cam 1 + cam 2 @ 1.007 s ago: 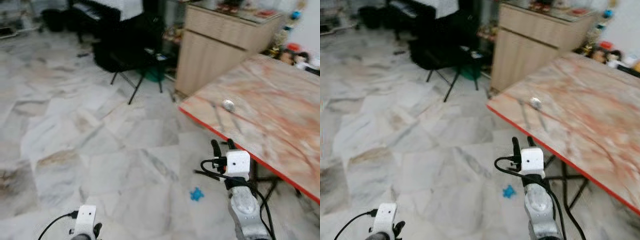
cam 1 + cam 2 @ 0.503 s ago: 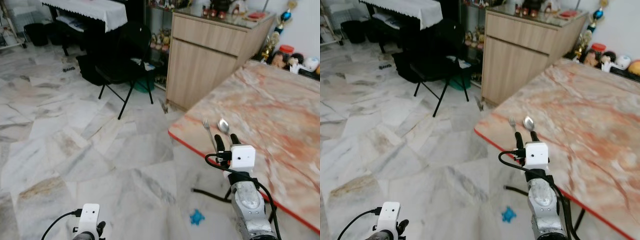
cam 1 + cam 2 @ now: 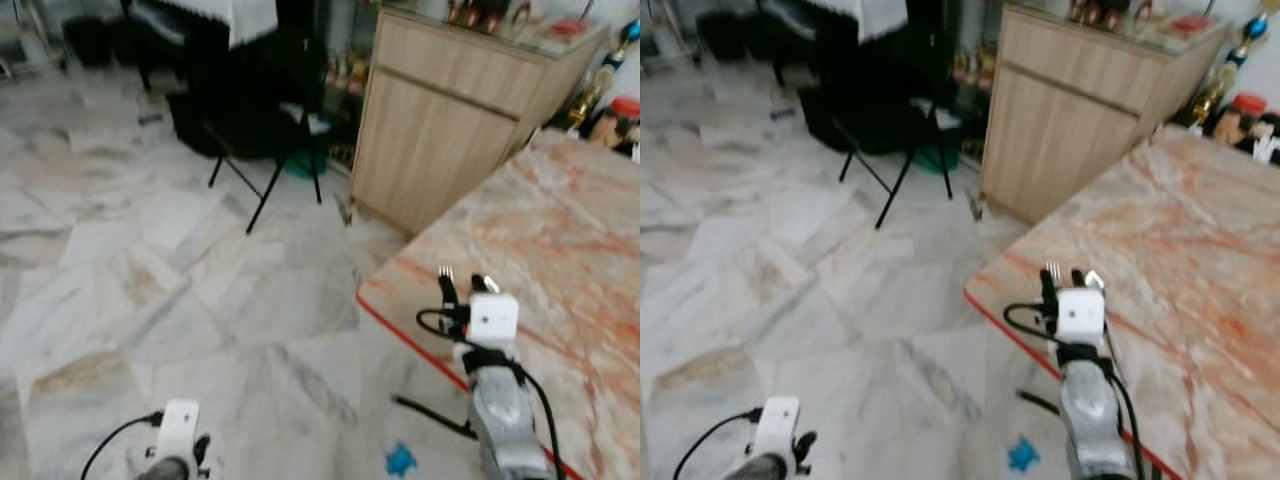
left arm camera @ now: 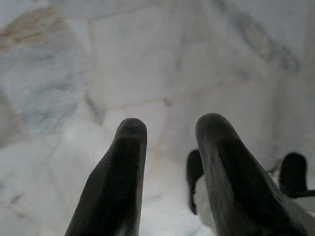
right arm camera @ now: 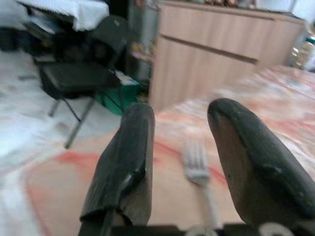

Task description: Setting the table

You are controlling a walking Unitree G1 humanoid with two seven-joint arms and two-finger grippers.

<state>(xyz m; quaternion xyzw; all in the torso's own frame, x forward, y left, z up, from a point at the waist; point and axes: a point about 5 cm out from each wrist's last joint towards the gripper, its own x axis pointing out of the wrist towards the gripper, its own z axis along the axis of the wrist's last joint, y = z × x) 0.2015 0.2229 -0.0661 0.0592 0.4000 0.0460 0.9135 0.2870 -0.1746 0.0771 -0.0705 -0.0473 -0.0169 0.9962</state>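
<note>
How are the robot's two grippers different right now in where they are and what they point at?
The right gripper is raised over the table corner, fingers either side of a fork; the left gripper hangs low, pointing at the marble floor. Both are open, holding nothing.

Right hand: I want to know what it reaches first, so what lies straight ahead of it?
Probably the fork on the table; it lies between the open fingers of the right hand, though depth is unclear.
</note>
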